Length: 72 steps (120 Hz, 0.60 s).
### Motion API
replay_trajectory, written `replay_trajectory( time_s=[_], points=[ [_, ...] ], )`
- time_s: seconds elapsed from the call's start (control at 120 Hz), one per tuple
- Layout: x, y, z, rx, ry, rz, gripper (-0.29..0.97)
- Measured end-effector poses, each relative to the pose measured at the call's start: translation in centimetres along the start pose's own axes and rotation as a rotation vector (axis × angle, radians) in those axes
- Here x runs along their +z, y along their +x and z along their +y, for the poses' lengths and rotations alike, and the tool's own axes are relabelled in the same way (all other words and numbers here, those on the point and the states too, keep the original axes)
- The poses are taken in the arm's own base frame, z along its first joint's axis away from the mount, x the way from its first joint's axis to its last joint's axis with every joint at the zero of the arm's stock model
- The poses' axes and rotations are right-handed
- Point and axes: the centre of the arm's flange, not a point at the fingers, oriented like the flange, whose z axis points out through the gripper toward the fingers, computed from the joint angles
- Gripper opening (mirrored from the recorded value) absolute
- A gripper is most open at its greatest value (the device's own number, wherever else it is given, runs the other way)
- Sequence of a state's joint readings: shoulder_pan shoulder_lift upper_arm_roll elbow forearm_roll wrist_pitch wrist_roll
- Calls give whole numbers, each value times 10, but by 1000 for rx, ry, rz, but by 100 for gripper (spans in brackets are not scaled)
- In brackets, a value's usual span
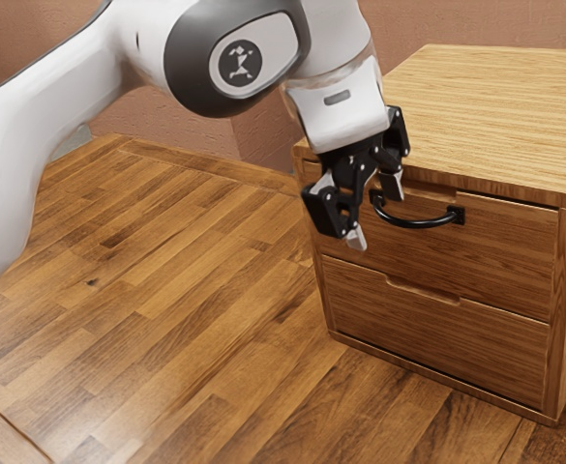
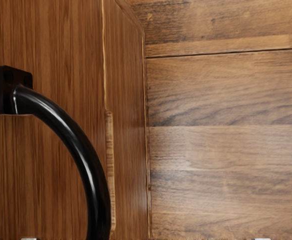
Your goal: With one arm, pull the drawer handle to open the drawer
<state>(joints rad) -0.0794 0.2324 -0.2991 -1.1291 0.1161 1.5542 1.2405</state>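
The black curved bar handle [image 1: 418, 220] on the upper drawer [image 1: 500, 253] of the light wooden cabinet [image 1: 495, 97] runs sideways, its end toward the exterior view's left lying between the open, unclamped fingers of the black two-finger gripper [image 1: 374, 215].

Shut upper wooden drawer [image 1: 495, 256], curved black handle [image 1: 413, 220] in front

count | cabinet [image 1: 495, 97]: 1 | drawers: 2, upper drawer [image 1: 500, 253] + lower drawer [image 1: 437, 333] | black handle [image 1: 416, 221]: 1, on upper | cut-out notches [image 1: 423, 289]: 2, one on upper + one on lower | arm [image 1: 31, 126]: 1 | gripper [image 1: 376, 215]: 1 | fingers [image 1: 357, 235]: 2 | plank surface [image 1: 166, 290]: 1
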Motion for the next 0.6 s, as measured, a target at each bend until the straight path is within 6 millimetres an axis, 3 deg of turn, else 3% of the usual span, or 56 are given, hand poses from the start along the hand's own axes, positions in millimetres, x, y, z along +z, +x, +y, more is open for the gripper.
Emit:
replay_trajectory(
  time_s=[0.192,0.6],
  points=[
    [5,1,-2,-2,8,-6,40],
    [12,3,-3,-18,8,0,29]
  ],
)
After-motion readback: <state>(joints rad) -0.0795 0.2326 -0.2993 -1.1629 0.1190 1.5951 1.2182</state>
